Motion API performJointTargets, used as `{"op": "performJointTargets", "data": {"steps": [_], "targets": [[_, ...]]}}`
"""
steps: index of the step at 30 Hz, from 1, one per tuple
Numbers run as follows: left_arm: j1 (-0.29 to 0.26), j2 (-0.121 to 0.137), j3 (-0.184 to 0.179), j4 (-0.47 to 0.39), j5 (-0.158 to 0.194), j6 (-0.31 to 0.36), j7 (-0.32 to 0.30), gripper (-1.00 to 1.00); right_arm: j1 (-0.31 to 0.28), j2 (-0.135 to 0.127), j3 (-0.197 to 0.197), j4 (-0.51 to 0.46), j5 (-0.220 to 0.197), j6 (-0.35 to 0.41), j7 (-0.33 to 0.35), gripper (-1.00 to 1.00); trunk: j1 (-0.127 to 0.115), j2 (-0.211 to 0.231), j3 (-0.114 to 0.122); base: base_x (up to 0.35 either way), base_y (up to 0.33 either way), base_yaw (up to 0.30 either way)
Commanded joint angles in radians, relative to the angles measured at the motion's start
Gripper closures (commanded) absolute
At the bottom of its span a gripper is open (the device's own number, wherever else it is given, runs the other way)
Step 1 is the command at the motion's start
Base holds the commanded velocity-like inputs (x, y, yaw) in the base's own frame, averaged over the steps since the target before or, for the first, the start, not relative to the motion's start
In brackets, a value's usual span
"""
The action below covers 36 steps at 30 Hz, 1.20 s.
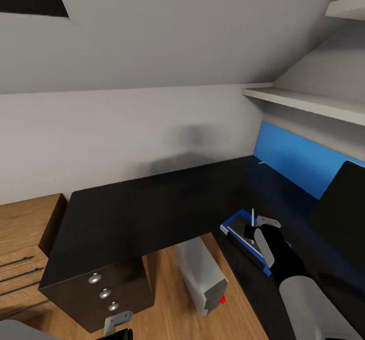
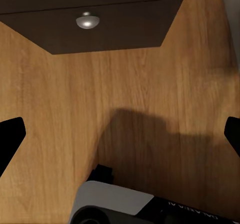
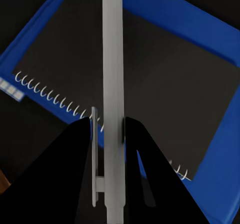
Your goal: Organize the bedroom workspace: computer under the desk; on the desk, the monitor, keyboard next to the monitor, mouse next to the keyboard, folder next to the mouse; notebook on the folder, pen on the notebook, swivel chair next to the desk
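Note:
My right gripper (image 1: 252, 230) (image 3: 107, 126) is shut on the pen (image 1: 252, 215) (image 3: 112, 73), a thin white-silver stick held level. Directly below it the dark grey spiral notebook (image 1: 241, 227) (image 3: 170, 83) lies on the blue folder (image 1: 228, 227) (image 3: 175, 13), on the right wing of the black-topped desk (image 1: 152, 208). The black monitor (image 1: 344, 213) stands on that wing at the frame's right edge. Under the desk sits the light grey computer (image 1: 200, 274). My left gripper (image 1: 117, 325) (image 2: 120, 139) hangs open over the wood floor near the drawers. Keyboard, mouse and swivel chair are out of view.
Dark drawers with round silver knobs (image 1: 105, 293) (image 2: 87, 20) close the desk's left end. A light-wood dresser (image 1: 25, 249) stands to its left. White wall shelves (image 1: 304, 102) run above the blue back panel (image 1: 299, 157). The ceiling slopes low overhead.

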<state>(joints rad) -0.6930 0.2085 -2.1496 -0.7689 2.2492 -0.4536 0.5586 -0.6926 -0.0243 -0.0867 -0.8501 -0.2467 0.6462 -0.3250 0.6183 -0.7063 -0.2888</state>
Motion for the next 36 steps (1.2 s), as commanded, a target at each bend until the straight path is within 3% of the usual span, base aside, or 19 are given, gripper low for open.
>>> {"op": "performJointTargets", "data": {"steps": [1, 16, 36], "targets": [[-0.002, 0.0, -0.004, -0.003, 0.004, -0.006, 0.001, -1.0, -0.001, 0.0, 0.001, -0.001, -0.011, 0.003, -0.008, 1.0, 0.004, -0.009, -0.005, 0.0, 0.0, 0.0], [-0.002, 0.0, -0.004, -0.003, 0.004, -0.006, 0.002, -1.0, -0.001, 0.0, 0.001, -0.001, -0.011, 0.003, -0.008, 1.0, 0.062, -0.114, -0.052, 0.0, 0.0, 0.0], [-0.002, 0.0, -0.004, -0.003, 0.005, -0.005, 0.001, -1.0, -0.001, 0.0, 0.001, -0.001, -0.011, 0.004, -0.008, 1.0, 0.062, -0.114, -0.052, 0.0, 0.0, 0.0]]}}
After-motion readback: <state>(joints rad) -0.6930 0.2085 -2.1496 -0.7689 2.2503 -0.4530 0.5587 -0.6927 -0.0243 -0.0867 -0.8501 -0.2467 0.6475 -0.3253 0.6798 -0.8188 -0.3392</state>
